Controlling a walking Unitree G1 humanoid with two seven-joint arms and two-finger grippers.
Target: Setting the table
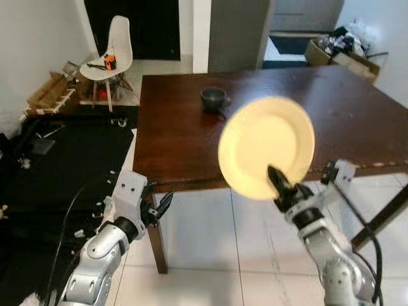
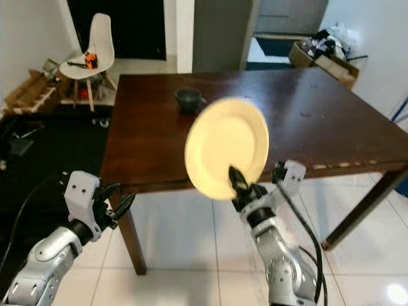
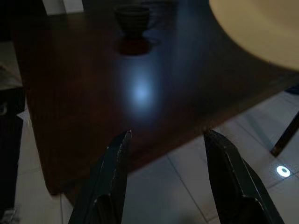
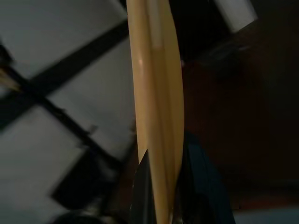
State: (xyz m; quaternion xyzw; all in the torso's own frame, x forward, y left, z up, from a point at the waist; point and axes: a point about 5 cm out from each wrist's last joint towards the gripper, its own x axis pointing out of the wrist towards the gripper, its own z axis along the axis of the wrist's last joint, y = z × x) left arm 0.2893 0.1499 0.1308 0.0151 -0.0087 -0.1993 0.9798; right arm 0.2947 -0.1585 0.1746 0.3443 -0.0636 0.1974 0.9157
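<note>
My right gripper [image 1: 278, 183] is shut on the lower rim of a pale yellow plate [image 1: 266, 146], held nearly upright in the air over the near edge of the dark wooden table [image 1: 178, 137]. In the right wrist view the plate [image 4: 156, 93] shows edge-on between the two fingers. A dark cup [image 1: 214, 99] stands on the table behind the plate. My left gripper [image 1: 159, 209] is open and holds nothing, low by the table's near left corner; its wrist view looks over the tabletop toward the cup [image 3: 133, 18].
A white chair [image 1: 108, 54] with an orange object on its seat stands at the back left, with cardboard and clutter on a black mat [image 1: 64, 153] at the left. Boxes [image 1: 344, 51] sit at the back right. White tiled floor [image 1: 210, 242] lies under the near table edge.
</note>
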